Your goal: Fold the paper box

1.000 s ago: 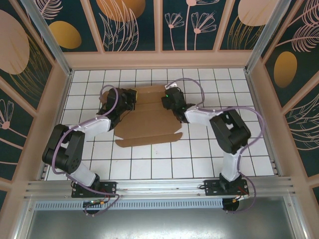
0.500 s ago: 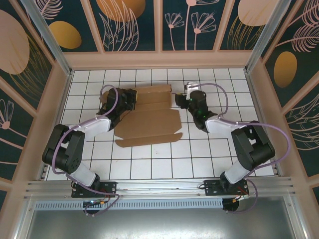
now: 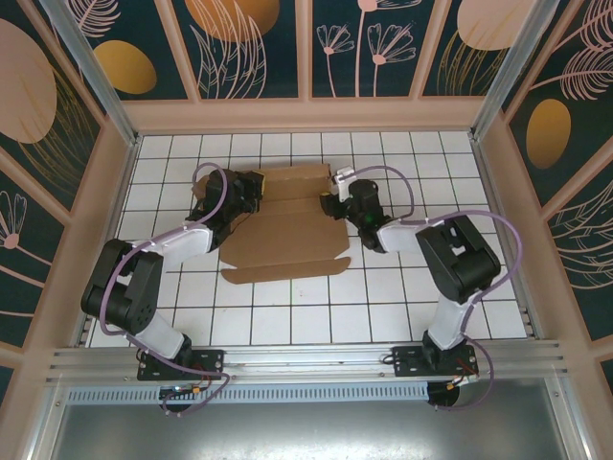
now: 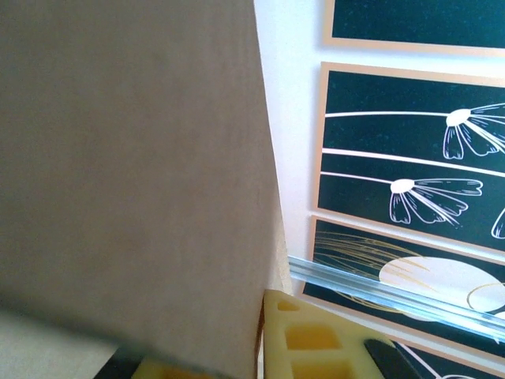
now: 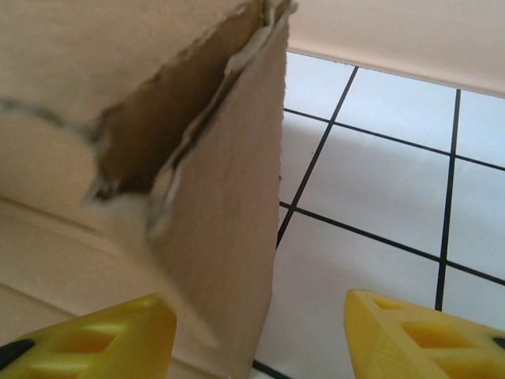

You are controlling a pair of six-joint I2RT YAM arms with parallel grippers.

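The paper box (image 3: 287, 235) lies partly unfolded on the white tiled table, a brown cardboard sheet with flaps and creases. My left gripper (image 3: 251, 192) is at its far left corner. In the left wrist view a raised cardboard flap (image 4: 134, 174) runs down between the yellow fingers (image 4: 308, 339), which are shut on it. My right gripper (image 3: 337, 198) is at the box's far right edge. In the right wrist view its jaws (image 5: 252, 339) stand apart around an upright flap (image 5: 229, 237) with a torn top. That flap is close to the left finger (image 5: 95, 339) and apart from the right one.
The table (image 3: 402, 287) is bounded by peach walls with dark flower panels (image 3: 259, 48). An aluminium rail (image 3: 306, 359) runs along the near edge by the arm bases. Bare tiles lie in front of and to the right of the box.
My right gripper swung away to the right of the box, then came back to its far right edge. The left gripper has kept its grip and place.
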